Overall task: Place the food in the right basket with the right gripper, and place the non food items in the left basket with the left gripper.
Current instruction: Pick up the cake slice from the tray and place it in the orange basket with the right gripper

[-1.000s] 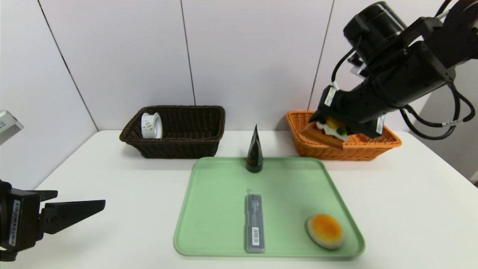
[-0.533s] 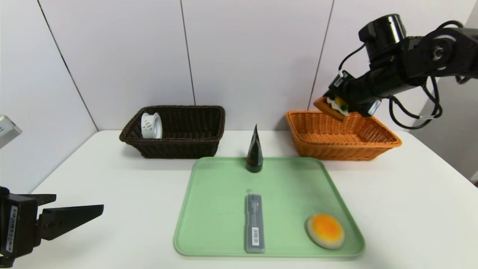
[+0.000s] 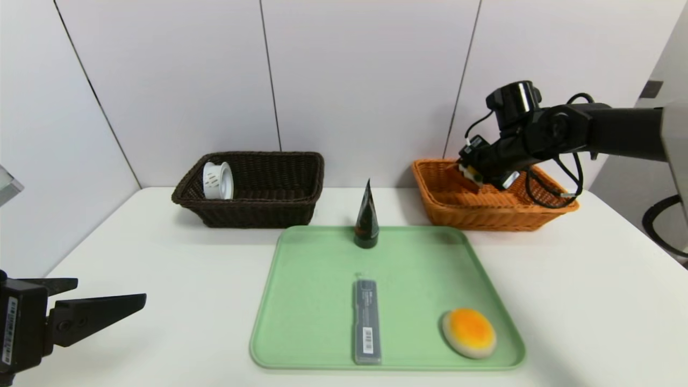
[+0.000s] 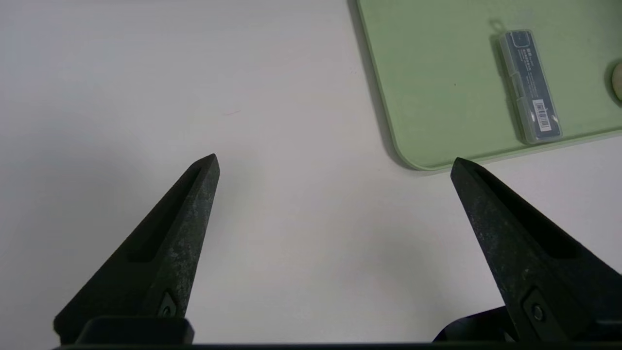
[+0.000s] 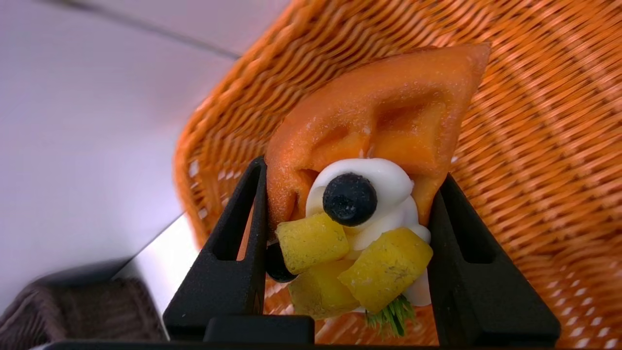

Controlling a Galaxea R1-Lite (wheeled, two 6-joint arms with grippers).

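**A:** So where's everything? Orange basket (image 3: 492, 207) is right of centre in the head view, and the right gripper (image 3: 468, 173) sits just inside its rim, clamped on the waffle slice (image 5: 384, 121).

**B:** Yep, basket floor's straight below the waffle's pointed tip, so I reckon letting go drops it in. Left gripper (image 4: 335, 165), lower left, hangs wide apart and empty.

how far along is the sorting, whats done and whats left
Done: the tape roll sits in the dark brown basket. In hand: the right claw grips the waffle slice over the orange basket, not yet released. Left: the cream bun, grey case and dark cone tube remain on the green tray. The left claw is open, parked over bare table.
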